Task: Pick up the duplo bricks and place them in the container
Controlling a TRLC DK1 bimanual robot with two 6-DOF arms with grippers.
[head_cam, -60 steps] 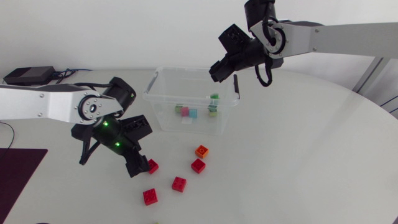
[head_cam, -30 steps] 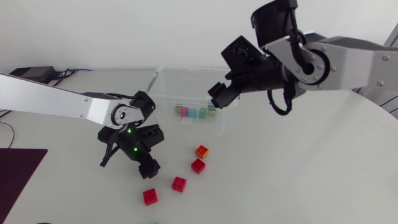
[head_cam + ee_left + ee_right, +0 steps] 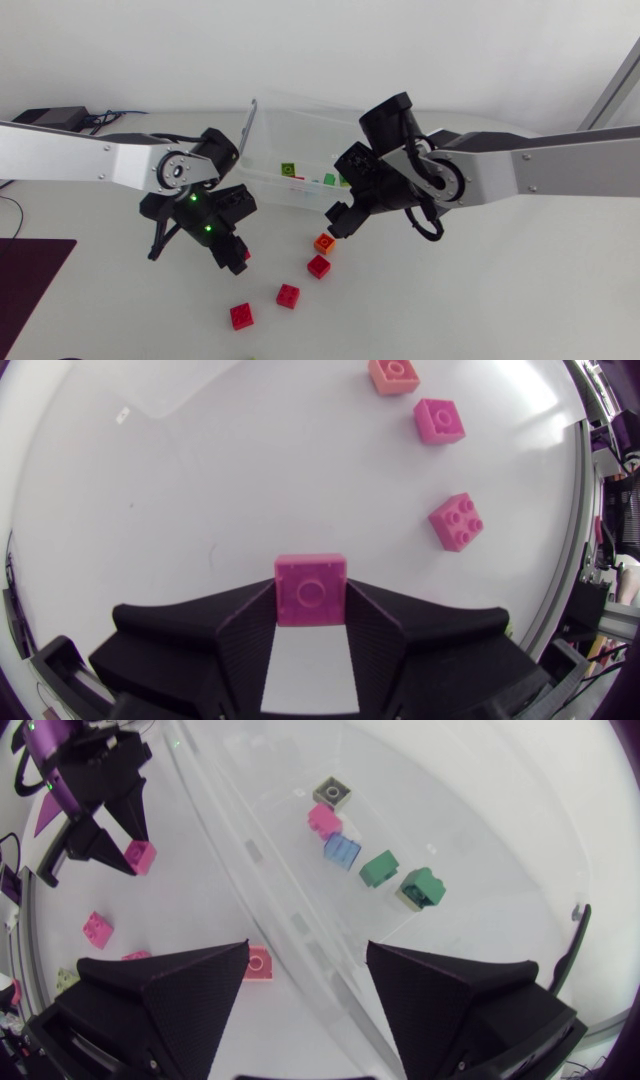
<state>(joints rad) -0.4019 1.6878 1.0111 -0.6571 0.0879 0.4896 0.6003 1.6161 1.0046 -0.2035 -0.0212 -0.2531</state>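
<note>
Up close, our left gripper [image 3: 311, 598] is closed on a small red square plastic brick [image 3: 311, 586], with one black finger pressed against each side at the fingertips. We cannot tell whether that brick touches the white desk [image 3: 500, 290]. Ahead of this gripper, three more bricks lie apart on the desk: a nearer red brick [image 3: 456, 522], a farther red brick [image 3: 440, 421] and an orange brick [image 3: 393, 372]. From above, a fourth loose red brick [image 3: 241, 317] lies closest to the desk's front edge.

Our right gripper [image 3: 307, 950] holds nothing. Its fingers are spread wide over the near wall of the clear plastic container [image 3: 249, 128], and the orange brick sits just beside one fingertip. Inside the container lie an olive-green brick [image 3: 332, 791], a pink brick [image 3: 323, 820], a blue brick [image 3: 342, 851] and two green bricks [image 3: 378, 869].
</note>
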